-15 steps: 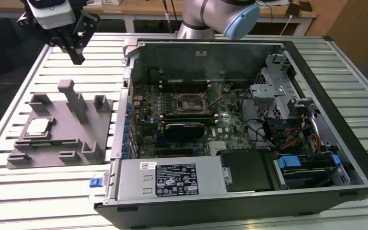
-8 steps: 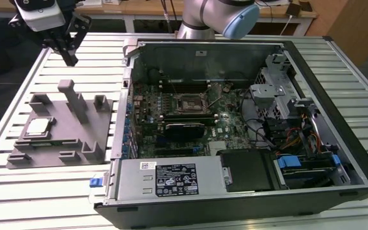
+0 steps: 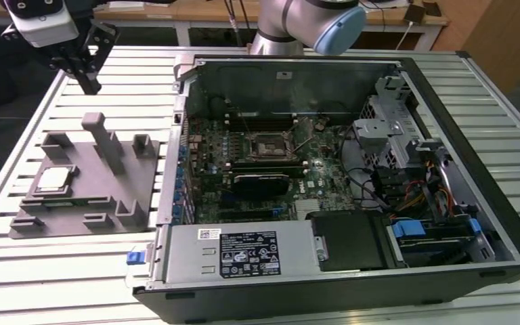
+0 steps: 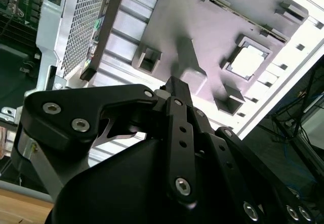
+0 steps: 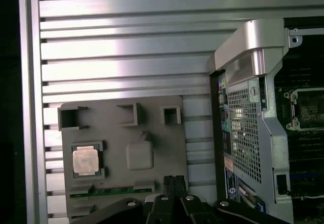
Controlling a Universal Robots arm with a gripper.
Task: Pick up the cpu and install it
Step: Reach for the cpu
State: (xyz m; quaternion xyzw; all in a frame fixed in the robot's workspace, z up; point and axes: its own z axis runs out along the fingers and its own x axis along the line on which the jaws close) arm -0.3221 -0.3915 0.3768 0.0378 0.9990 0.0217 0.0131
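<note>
The cpu [image 3: 54,178], a small square chip with a silvery top, lies flat in a recess of the grey tray [image 3: 79,223] at the exterior view's left. It also shows in both wrist views, as the cpu [image 5: 85,161] and the cpu [image 4: 248,61]. My gripper [image 3: 89,82] hangs high above the tray's far end, well clear of the chip. Its two black fingers [image 5: 169,182] sit together, shut on nothing. On the motherboard, the black square socket [image 3: 269,144] lies open inside the computer case [image 3: 477,203].
Several upright posts [image 3: 106,145] rise from the tray beside the chip. A black smooth-faced block [image 3: 260,183] sits below the socket. The case's metal wall [image 3: 174,135] stands between tray and motherboard. The slatted metal table [image 3: 61,271] lies all around.
</note>
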